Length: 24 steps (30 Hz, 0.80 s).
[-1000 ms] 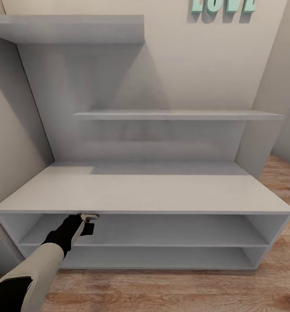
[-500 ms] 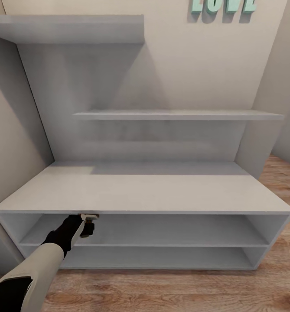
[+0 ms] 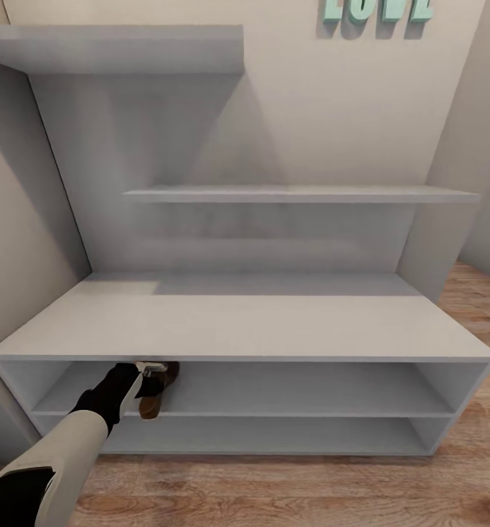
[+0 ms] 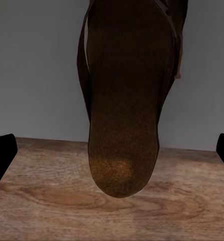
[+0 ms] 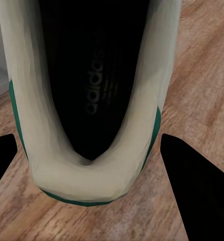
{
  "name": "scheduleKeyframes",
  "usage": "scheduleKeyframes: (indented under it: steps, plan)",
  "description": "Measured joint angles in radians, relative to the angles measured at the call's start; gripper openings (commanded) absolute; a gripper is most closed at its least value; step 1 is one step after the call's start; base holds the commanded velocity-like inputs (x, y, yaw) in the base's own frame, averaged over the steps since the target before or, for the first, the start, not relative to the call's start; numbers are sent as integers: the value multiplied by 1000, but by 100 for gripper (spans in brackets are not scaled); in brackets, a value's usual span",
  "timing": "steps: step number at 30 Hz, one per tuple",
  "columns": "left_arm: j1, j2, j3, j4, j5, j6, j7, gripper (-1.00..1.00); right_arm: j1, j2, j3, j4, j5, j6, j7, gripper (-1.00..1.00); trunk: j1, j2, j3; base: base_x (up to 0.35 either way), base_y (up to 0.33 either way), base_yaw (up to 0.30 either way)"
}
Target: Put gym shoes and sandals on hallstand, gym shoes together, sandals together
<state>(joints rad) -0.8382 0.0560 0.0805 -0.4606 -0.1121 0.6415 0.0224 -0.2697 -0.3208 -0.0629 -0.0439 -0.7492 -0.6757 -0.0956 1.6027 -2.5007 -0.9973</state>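
Note:
My left gripper [image 3: 154, 370] reaches under the bench top of the pale grey hallstand [image 3: 245, 322], at the left of its upper open level. Just below it a brown sandal [image 3: 157, 395] slopes down, its lower end at that shelf's front edge. In the left wrist view the sandal [image 4: 124, 100] lies between the two fingertips [image 4: 2, 153], which stand wide apart and clear of it; the gripper [image 4: 112, 150] is open. In the right wrist view my right gripper [image 5: 89, 165] is shut on the heel end of a white, green-striped gym shoe [image 5: 92, 100], above the wood floor [image 5: 202, 80].
Two stepped wall shelves [image 3: 296, 195] hang above the bench. A teal word sign [image 3: 376, 9] is on the wall. The lower level [image 3: 274, 435] of the hallstand sits just above the plank floor [image 3: 288, 490]. A wall closes in on the left [image 3: 10, 241].
The sandal has come down out of the left gripper and now shows brown below it at the shelf's front; before, only a small dark piece showed there. The arm has stayed put.

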Motion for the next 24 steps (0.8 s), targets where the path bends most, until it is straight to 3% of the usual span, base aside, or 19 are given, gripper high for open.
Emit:
scheduleKeyframes:
  steps: [11, 24]
  plan:
    - [0, 0, 0, 0, -1, 0, 1, 100, 0, 0, 1, 0, 1, 0, 0, -100, 0, 0, 0, -41, 0, 0]
    - [-1, 0, 1, 1, -5, -38, 3, 100, 0, 0, 0, 0, 0, 0, 0, -100, 0, 0, 0, -299, 0, 0]
